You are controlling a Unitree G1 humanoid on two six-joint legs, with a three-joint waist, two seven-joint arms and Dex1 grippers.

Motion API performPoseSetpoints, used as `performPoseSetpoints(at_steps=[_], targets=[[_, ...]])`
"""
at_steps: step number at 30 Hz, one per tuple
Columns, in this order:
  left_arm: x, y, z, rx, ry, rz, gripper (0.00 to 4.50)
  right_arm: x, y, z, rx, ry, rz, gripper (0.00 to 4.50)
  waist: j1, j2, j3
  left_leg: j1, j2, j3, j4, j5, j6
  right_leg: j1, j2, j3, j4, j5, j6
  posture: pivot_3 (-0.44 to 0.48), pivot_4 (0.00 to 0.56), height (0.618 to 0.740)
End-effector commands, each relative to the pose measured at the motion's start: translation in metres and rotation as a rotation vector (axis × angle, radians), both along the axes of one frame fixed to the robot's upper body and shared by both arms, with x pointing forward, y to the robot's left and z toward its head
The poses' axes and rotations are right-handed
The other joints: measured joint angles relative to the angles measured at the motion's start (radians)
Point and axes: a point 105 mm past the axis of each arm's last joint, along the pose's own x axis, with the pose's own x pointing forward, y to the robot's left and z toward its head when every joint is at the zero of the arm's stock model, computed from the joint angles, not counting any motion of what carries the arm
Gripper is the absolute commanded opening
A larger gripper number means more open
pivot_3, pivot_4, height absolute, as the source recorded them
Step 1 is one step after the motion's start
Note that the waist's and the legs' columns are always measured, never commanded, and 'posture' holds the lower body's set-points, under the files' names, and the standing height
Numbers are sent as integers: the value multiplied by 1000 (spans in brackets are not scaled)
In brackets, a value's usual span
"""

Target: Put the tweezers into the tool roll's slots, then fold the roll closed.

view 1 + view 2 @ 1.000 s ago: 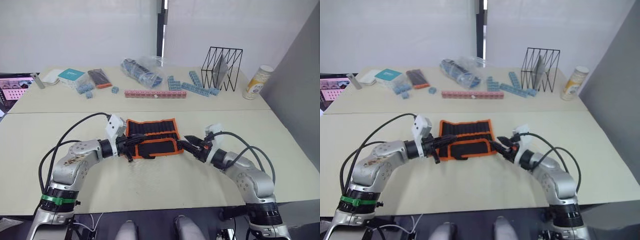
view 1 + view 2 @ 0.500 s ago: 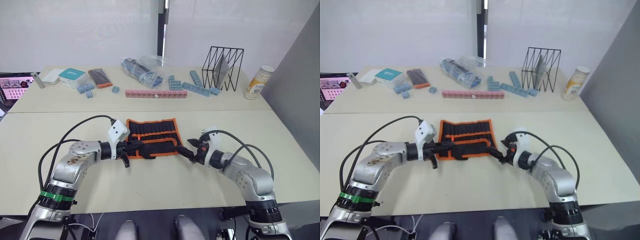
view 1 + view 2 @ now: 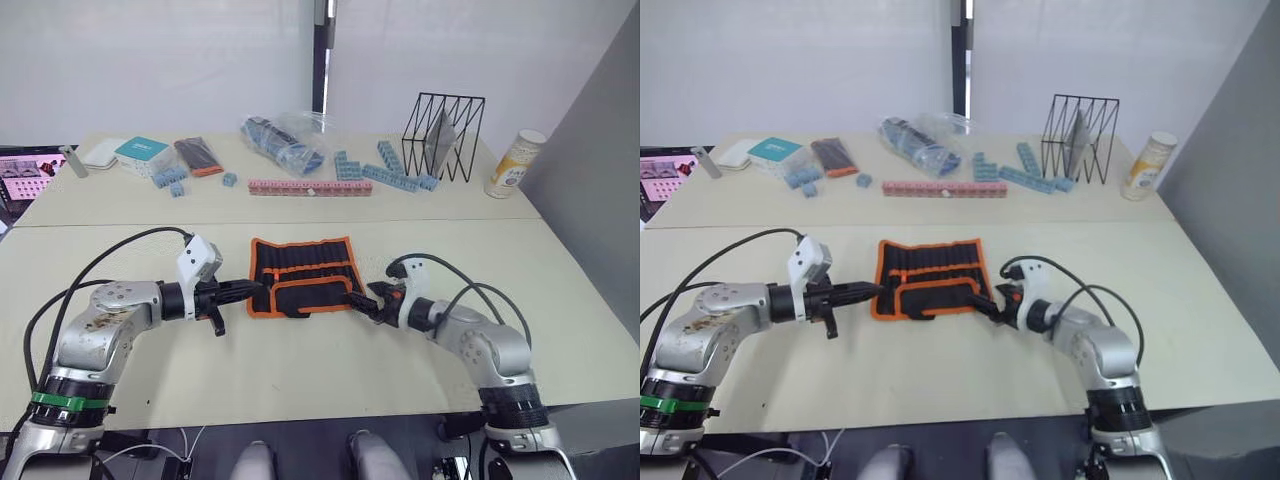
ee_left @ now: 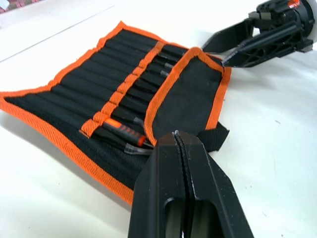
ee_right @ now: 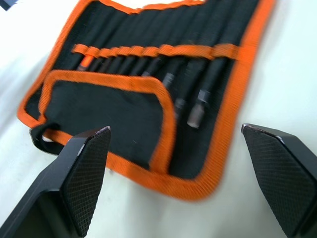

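Now the tool roll (image 3: 305, 275) lies open on the worktop (image 3: 300, 370) between the two arms, its near flap folded up over the lower part. Slim tweezers (image 4: 148, 87) sit tucked in the slots (image 4: 126, 91) under the orange strip. Just beside the roll's left edge, the left end effector (image 3: 248, 288) has its fingers pressed together, empty. At the roll's right corner, the right end effector (image 3: 362, 301) is spread wide, gripping nothing.
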Motion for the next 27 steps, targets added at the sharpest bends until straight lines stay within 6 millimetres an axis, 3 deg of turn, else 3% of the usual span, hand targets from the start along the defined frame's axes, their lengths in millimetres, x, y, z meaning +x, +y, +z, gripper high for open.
performPoseSetpoints(at_steps=[1, 12, 16, 25, 27], targets=[[0, 5, 13, 6, -55, 6, 0, 5, 8, 8, 47, -6, 21, 4460, -1, 0, 0, 0, 0, 0, 0, 0, 0, 0, 0, 0, 0, 0, 0, 0, 150, 737], [7, 15, 10, 35, -101, 68, 0, 15, 2, 18, 274, 65, 44, 4460, -1, 0, 0, 0, 0, 0, 0, 0, 0, 0, 0, 0, 0, 0, 0, 0, 150, 737], [7, 16, 8, 34, -98, 72, 0, 15, 3, 20, 326, 85, 47, 3353, -1, 0, 0, 0, 0, 0, 0, 0, 0, 0, 0, 0, 0, 0, 0, 0, 150, 737], [4, 16, 2, 21, -85, 91, 0, 13, 5, 14, 337, 102, 46, 218, -3, 0, 0, 0, 0, 0, -1, 0, 0, -1, 0, 0, 0, 0, 0, 0, 150, 737], [4, 16, 1, 20, -83, 94, 0, 13, 5, 13, 335, 104, 47, 18, -2, 0, 0, 0, 0, 0, -1, 0, 0, 0, 0, 0, 0, 0, 0, 0, 150, 737]])
